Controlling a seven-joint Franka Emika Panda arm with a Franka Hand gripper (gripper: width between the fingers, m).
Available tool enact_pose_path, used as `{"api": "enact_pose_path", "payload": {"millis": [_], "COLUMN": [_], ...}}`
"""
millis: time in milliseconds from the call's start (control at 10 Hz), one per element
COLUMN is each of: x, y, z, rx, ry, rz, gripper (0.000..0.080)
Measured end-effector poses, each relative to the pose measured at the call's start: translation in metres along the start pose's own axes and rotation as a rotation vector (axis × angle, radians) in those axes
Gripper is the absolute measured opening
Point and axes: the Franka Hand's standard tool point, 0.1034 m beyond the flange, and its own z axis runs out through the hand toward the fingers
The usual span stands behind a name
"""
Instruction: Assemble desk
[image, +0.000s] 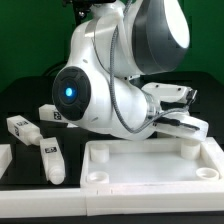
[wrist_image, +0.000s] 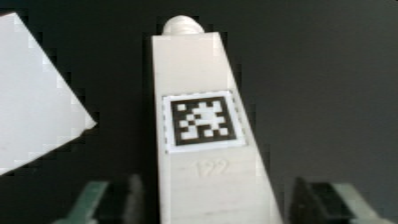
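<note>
Gripper (wrist_image: 217, 202) jaws stand apart astride a tagged square leg (wrist_image: 210, 100), with a gap visible; the rimmed desk panel (image: 140, 205) lies flat nearby.

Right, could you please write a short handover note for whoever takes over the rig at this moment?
Gripper: open, fingers either side of a tagged leg, not yet clamped.
Desk panel: lies flat, and the sockets that show are empty.
Three more legs lie loose on the exterior view's left.
Done: nothing visibly mounted.
Left: grasp this leg, then fit all four.
</note>
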Motion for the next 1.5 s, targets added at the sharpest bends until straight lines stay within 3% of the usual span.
{"api": "enact_pose_path", "payload": {"millis": [300,400,600,700,900,1100,1300,1400,1500], "x": [-0.002,-0.013,-0.05,-0.059,-0.046,-0.049,-0.067,-0.072,-0.077], "y": [-0.003,-0.006,-0.015,-0.024,-0.031,-0.035,-0.055,-0.071,-0.079], "z": [-0.003,-0.014,-0.055,-0.079,-0.078,-0.084,-0.137,-0.148,-0.144], "rx": [0.003,0.007,0.035,0.038,0.041,0.047,-0.041,-0.074,-0.063], "ry": [0.028,0.04,0.144,0.231,0.392,0.543,0.663,0.74,0.819], "rz": [-0.007,-0.027,-0.074,-0.127,-0.161,-0.188,-0.39,-0.434,-0.456], "gripper": [0.0282,0.0282,0.0282,0.0282,0.0284,0.0284,0.0284,0.0284,0.0284]}}
